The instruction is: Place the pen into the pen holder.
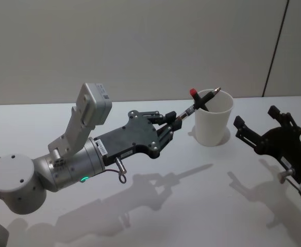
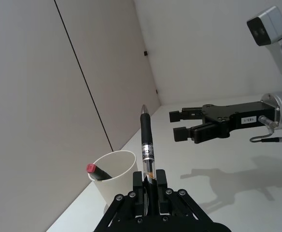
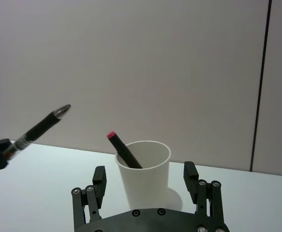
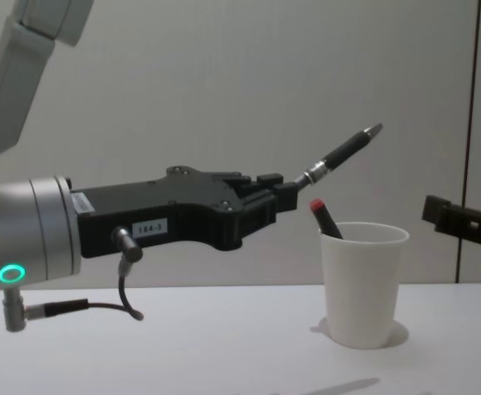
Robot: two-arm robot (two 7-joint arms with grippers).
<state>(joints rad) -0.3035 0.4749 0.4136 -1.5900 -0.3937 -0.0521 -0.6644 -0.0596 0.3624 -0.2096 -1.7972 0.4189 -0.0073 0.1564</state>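
Note:
My left gripper (image 1: 175, 123) is shut on a black pen (image 1: 199, 103) with a silver tip. The pen (image 4: 343, 152) is tilted tip-up in front of the pen holder (image 4: 362, 280), a white paper cup (image 1: 214, 121) standing upright on the table. A black marker with a red cap (image 4: 321, 216) leans inside the cup. In the left wrist view the held pen (image 2: 146, 145) sticks out from my left gripper (image 2: 149, 181), with the cup (image 2: 114, 176) beside it. My right gripper (image 1: 256, 117) hovers open to the right of the cup, holding nothing; the right wrist view has its fingers (image 3: 100, 176) flanking the cup (image 3: 143, 169).
The white table (image 1: 155, 206) runs back to a plain grey wall (image 1: 140, 41). A dark vertical seam (image 4: 471, 123) marks the wall at the right.

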